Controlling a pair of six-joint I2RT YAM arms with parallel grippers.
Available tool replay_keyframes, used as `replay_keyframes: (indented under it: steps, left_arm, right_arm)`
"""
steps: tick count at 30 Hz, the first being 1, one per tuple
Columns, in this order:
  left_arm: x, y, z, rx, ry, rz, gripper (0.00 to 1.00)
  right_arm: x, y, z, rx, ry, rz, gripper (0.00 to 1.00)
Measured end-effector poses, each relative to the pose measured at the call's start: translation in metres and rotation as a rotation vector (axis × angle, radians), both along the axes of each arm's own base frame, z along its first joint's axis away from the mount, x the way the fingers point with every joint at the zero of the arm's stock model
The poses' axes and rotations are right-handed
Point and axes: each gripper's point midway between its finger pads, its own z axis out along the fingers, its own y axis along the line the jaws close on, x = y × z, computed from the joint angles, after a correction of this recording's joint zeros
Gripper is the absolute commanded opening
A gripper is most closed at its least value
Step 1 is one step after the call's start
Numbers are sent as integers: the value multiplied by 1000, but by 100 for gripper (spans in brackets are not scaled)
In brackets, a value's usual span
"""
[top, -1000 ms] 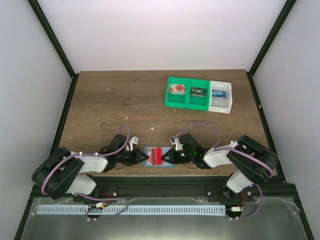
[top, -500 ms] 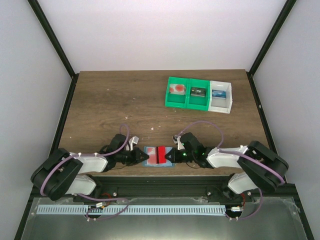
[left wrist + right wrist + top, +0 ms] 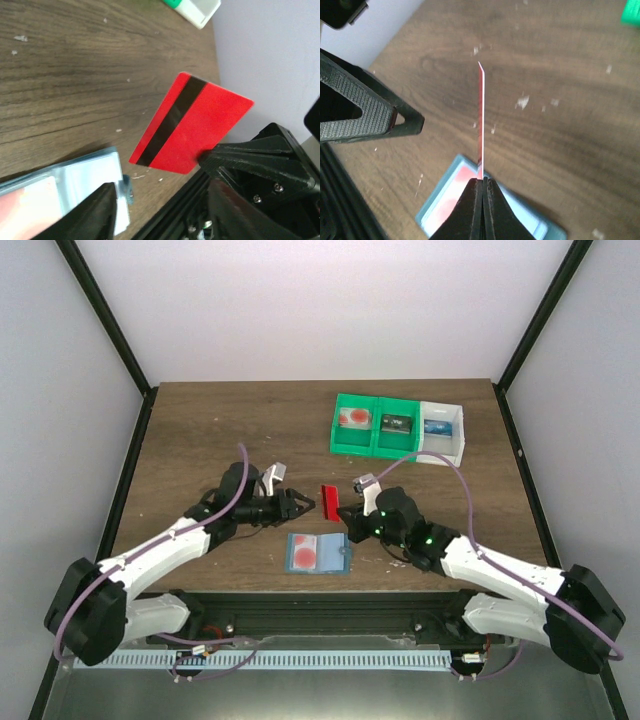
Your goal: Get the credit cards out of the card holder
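— What sort of place?

— Looks like a robotics lab, a closed test cell rather than a home or a shop.

— Shown by what?

— By plain white panels (image 3: 330, 310) on three sides, held in black frame posts (image 3: 112, 328). By a left arm (image 3: 165, 550) and a right arm (image 3: 500, 568) bolted to a black rail (image 3: 320, 602) at the near edge of a wood-grain tabletop (image 3: 230, 430), with purple cables (image 3: 243, 470) looped along them.

— Anything else?

— Green and white bins (image 3: 355, 449) in a row at the far right, and a bare metal sheet (image 3: 320, 695) below the rail.

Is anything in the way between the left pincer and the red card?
Nothing visible. The right pincer holds the red card up off the table, and the left pincer, jaws apart, faces it across open air. The card holder lies below, aside.
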Motion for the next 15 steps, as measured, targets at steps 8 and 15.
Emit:
replay_keyframes:
  steps: [8,15]
  left_arm:
    - [-2,15,54,-138,27,46,76]
    - [-12,14,98,-296,48,14,74]
  right_arm:
    - [-2,7,60,-110,-537,128,0]
    - [-5,14,74,-262,-804,187,1]
